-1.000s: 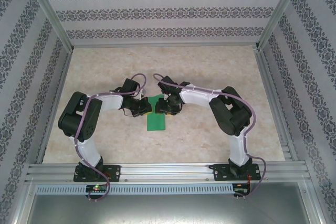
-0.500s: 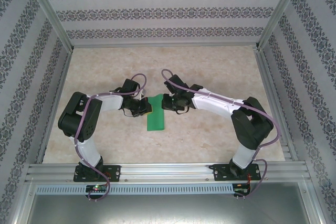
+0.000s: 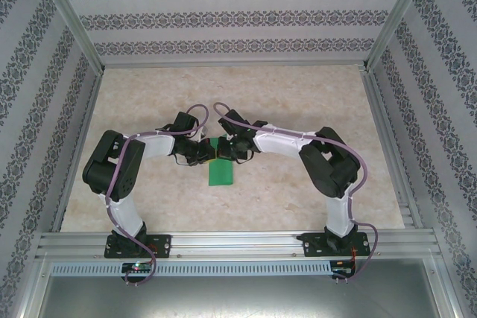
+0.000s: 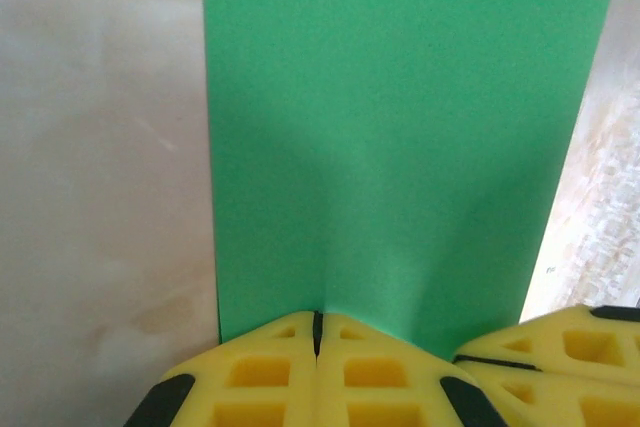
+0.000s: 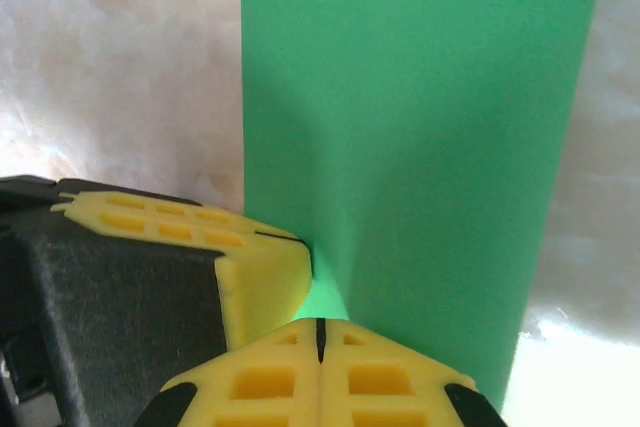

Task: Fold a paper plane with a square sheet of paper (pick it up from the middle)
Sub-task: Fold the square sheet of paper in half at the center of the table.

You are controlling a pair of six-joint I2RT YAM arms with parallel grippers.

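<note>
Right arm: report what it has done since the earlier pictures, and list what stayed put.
The right end effector pulled away to the right, then swung back left and closed on the middle of the green paper, right beside the left end effector. Unchanged: the left end effector stays shut on that same part, and the paper lies where it was on the table.

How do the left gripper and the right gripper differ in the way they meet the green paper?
The left gripper reaches in from the left, the right gripper from the right. The left gripper pinches the green paper midway along its length, close to its left edge; the right gripper sits further in from that edge. Both are shut and appear to pinch the paper's middle.
</note>
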